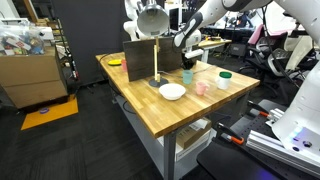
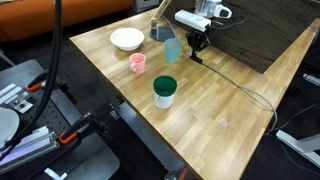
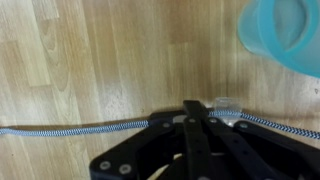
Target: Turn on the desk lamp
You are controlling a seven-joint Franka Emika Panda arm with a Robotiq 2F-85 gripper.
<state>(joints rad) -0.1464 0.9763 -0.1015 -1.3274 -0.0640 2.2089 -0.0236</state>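
Wrist view: bare wooden table lies open to the left and above the gripper, with only a blue cup crowding the upper right corner, cut off by the frame. A braided black-and-white cord runs across the wood under the gripper. The fingers show as one narrow dark bar with no gap between them, so they are together, tip down at the cord just beside a small clear piece on it. Whether they press it I cannot tell.

In an exterior view, a green-and-white cup stands nearest the front edge, with wide free wood to its right. Beyond it stand a pink cup and a white bowl. A dark board closes off the far side.

The desk lamp stands on the table behind the bowl, its stem upright and its dome shade high beside the arm. The gripper's tip is close by the blue cup there.
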